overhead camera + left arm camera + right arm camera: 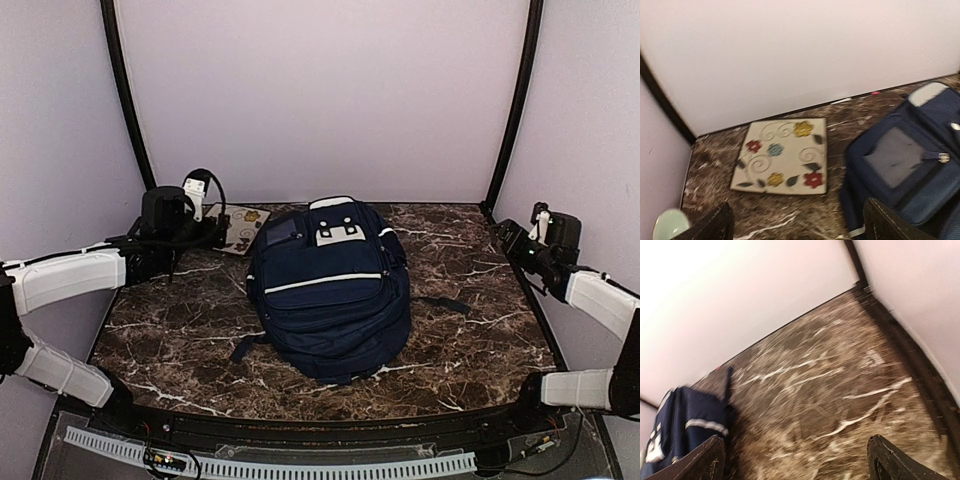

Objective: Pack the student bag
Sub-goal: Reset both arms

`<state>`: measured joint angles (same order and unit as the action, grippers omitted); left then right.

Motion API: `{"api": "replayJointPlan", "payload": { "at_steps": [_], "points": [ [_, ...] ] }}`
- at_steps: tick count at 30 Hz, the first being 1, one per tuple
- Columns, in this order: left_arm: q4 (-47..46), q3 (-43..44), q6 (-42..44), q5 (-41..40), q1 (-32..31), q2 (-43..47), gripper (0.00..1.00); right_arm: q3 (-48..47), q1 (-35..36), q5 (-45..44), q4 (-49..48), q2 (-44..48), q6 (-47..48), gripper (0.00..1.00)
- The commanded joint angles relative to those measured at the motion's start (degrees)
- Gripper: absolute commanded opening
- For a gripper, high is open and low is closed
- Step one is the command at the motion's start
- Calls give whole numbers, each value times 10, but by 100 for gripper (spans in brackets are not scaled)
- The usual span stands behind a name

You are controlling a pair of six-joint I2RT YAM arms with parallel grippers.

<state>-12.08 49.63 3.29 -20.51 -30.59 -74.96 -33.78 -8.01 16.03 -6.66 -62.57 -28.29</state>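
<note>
Centre of the table (180, 340): bag (330, 290), navy with white trim, lying front-up, handle end towards the back wall. No compartment visibly open; zip state cannot be told.

Left of the bag's handle end, just beside it: flowered pad (782, 157), flat, square, flush on the marble.

Left of the bag, above the pad's near edge: left gripper (800, 225), jaws wide, nothing between them.

Right of the bag, well apart: right gripper (800, 460), jaws wide, empty; its view is blurred.

Right of the bag, trailing on the marble: strap (440, 302).

Hazards, as judged:
- Pad lies flush, so fingers may scrape the marble or shove the pad under the bag rather than pinch it.
- Bag is soft; with no mouth held open, an item would likely snag or slide off.
- Loose strap could catch the right arm on approach.
</note>
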Motion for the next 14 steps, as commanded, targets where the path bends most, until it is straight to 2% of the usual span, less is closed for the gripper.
{"api": "replayJointPlan", "payload": {
  "at_steps": [1,4,6,14],
  "points": [
    [14,-90,-122,-95,74,50,92,41,-4,-165,-45,46,-6,100],
    [-31,-147,-125,-182,82,56,92,89,-4,-165,-82,80,-3,100],
    [-53,-171,-133,-214,83,53,92,128,-4,-164,-113,95,-11,100],
    [-114,-211,-115,-227,84,36,92,185,-4,-161,-157,122,-33,100]
  ]
}}
